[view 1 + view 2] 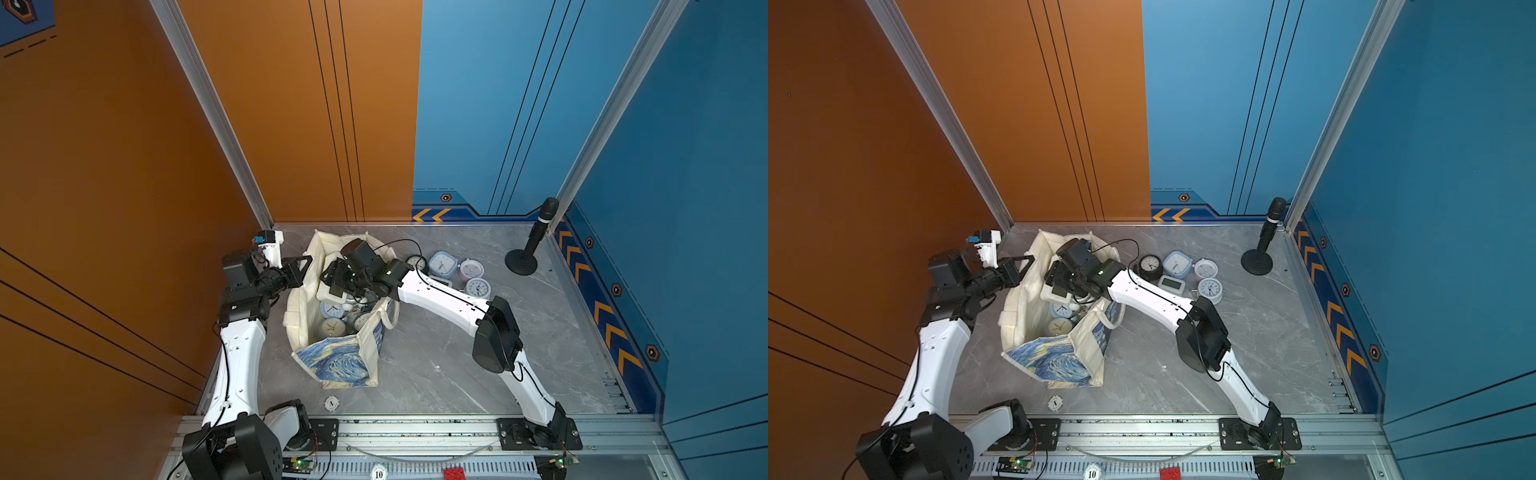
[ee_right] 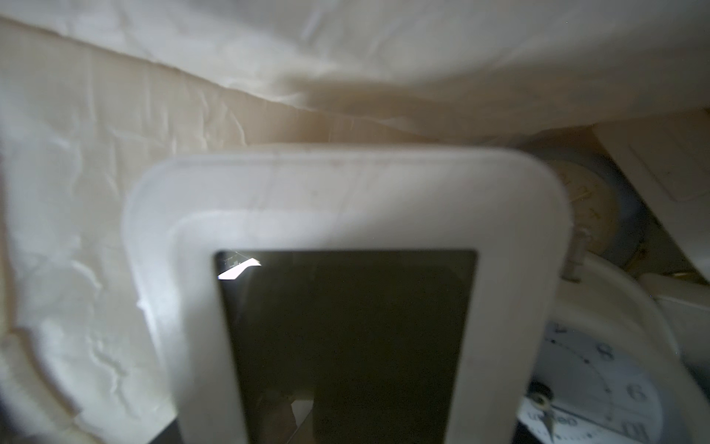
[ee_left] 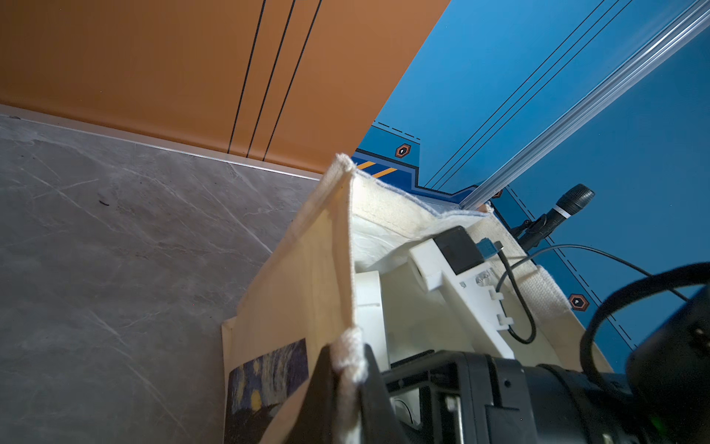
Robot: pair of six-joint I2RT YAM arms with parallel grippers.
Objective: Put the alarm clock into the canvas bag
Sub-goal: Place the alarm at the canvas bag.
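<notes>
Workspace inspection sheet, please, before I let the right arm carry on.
Surface: grey marbled table, one white speck.
Job's things: canvas bag stands open with several clocks inside; white digital clock is within its mouth; five clocks lie on the table beside it.
Clutter: microphone on stand in the far corner; white disc by the front rail.
Grippers: left claw pinches the bag's rim; right claw is inside the bag, gripping the white digital clock.
Cables: black cable loops above the bag.
Surroundings: orange panels, blue panels.
</notes>
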